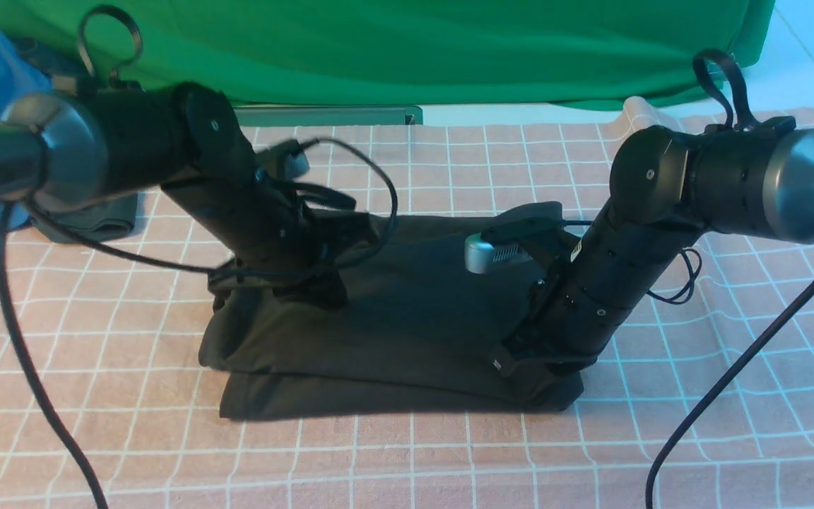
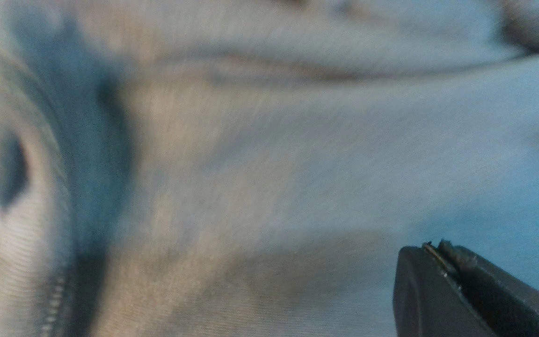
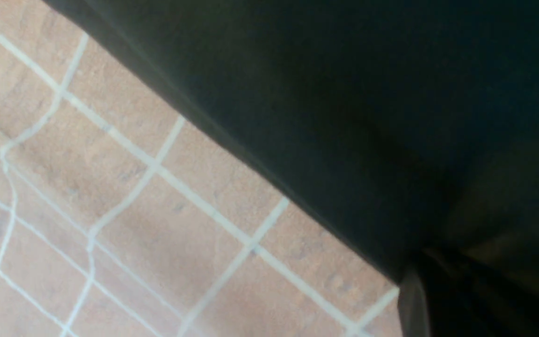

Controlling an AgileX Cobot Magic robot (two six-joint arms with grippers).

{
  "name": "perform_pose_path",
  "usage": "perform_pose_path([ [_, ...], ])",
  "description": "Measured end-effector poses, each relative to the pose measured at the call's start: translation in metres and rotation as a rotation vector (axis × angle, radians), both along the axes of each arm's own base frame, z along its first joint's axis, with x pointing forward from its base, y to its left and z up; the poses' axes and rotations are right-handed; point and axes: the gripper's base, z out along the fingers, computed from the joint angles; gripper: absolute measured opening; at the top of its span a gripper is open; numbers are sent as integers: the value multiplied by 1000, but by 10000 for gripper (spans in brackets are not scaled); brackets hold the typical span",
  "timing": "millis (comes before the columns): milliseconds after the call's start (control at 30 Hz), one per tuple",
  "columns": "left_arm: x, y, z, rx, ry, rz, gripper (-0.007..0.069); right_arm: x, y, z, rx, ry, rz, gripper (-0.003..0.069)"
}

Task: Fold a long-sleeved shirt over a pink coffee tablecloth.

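Pinching opposite ends of the large black soft-knit long-sleeved shirt (image 1: 393, 318), both sets of fingers are clamped together on its fabric: the left gripper (image 1: 308, 286) at one upper corner, the right gripper (image 1: 520, 364) at the other edge, seemingly to carry a fold across evenly. Beneath and beyond the fingers the shirt lies doubled on the wide dusty-pink, white-gridded tablecloth (image 1: 697, 424) covering the counter. No containers are in view.
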Motion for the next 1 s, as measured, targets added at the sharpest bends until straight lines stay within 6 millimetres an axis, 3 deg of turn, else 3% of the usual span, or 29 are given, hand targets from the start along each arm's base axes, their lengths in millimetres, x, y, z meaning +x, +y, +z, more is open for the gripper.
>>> perform_pose_path([
  [100, 6, 15, 22, -18, -57, 68, 13, -4, -3, 15, 1, -37, 14, 36],
  [200, 21, 46, 45, -29, -122, 170, 13, -10, -7, 46, 30, -122, 17, 36],
  [233, 19, 27, 13, -42, -94, -77, 19, -8, -10, 43, -6, -113, -36, 34],
  [367, 19, 27, -22, -23, 6, -60, 11, -5, -13, 17, -96, -34, -21, 34],
  [467, 19, 33, -36, 15, 69, -32, 11, -4, -13, 9, -116, -18, -22, 34],
  [567, 17, 35, -34, 30, 79, -40, 11, -4, -14, 12, -126, -31, -20, 34],
  [633, 13, 36, -22, 34, 61, -47, 13, -5, -17, 21, -126, -55, -18, 34],
  [733, 4, 37, 12, 23, -18, -48, 13, -8, -28, 50, -102, -134, -38, 34],
  [767, -3, 38, 34, 15, -70, -50, 13, -12, -39, 76, -84, -207, -61, 34],
  [867, -26, 41, 82, -3, -180, -59, 13, -27, -60, 125, -52, -351, -117, 34],
  [1000, -67, 48, 137, -25, -354, -56, 13, -69, -93, 199, 17, -635, -196, 34],
])
